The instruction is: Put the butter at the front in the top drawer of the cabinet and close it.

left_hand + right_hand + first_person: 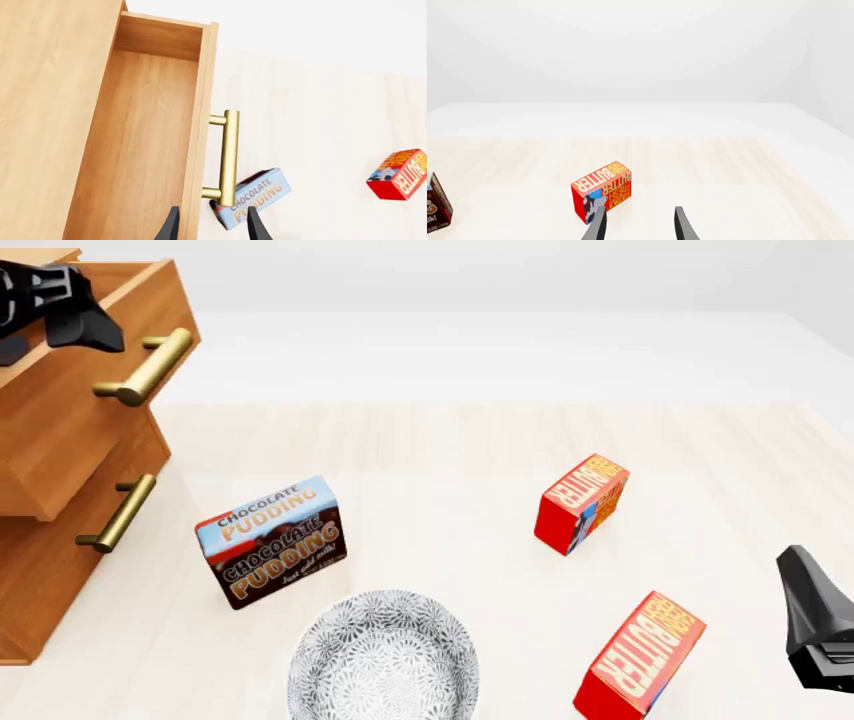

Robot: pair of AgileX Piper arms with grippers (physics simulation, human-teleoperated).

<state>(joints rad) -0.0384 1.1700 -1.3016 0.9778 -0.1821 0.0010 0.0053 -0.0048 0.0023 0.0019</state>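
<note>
Pale wood-grain table [441,440] runs under a plain white backdrop, with the warm brown wooden cabinet [40,570] standing at its left edge. Its upper, deeper top drawer [143,145] is pulled out and shows a bare wooden floor, its horizontal brass bar handle [143,367] jutting out above the like handle of the lower drawer [116,512]. The black left gripper [212,227] hangs over the open drawer's front edge beside the handle, its two fingers spread apart with nothing between them. The black right gripper [639,226] waits low at the near right of the table, fingers likewise parted and empty. The small red butter box at the front [639,659] stands tilted on the table just left of that gripper, well apart from the cabinet. The second identical red butter box [582,502] stands farther back. A blue-and-brown "Chocolate Pudding" box [272,541] sits near the cabinet, and a grey patterned round bowl [384,660] lies at the near edge.
</note>
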